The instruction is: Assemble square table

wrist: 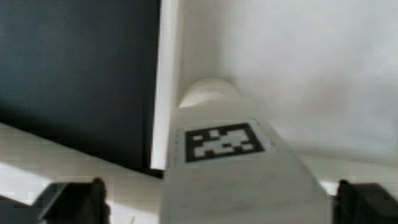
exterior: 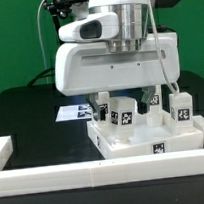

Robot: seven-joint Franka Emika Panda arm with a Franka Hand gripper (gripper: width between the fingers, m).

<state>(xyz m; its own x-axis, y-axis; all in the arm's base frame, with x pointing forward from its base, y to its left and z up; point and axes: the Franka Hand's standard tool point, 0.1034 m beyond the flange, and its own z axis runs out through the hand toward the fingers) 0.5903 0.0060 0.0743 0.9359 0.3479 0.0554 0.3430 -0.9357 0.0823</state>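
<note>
**A:** Where does your tabletop (exterior: pixel 154 142) sit right now?

**B:** You have it on the black desk (exterior: pixel 26 112), toward the exterior view's right, just behind the long white bar (exterior: pixel 96 174) that runs along the front edge. One tag shows on its front wall. Four legs (exterior: pixel 122 114) stand upright in it with their tags facing the camera: one toward the exterior view's left, one in the middle, two toward the right.

**A:** And the pincer (exterior: pixel 129 98)?

**B:** Your arm hangs low over the tabletop, and both fingers of the pincer show below its big white body in the exterior view. In the wrist view you see a tagged leg (wrist: pixel 228 150) filling the space between the two dark fingertips (wrist: pixel 71 199), with a gap on either side of it. So the pincer stands wide around the leg, not pressing it, as far as you can see.

**A:** Anything else on the desk?

**B:** The marker board (exterior: pixel 75 111) lies flat behind the tabletop, toward the exterior view's left, partly hidden by your arm.
</note>
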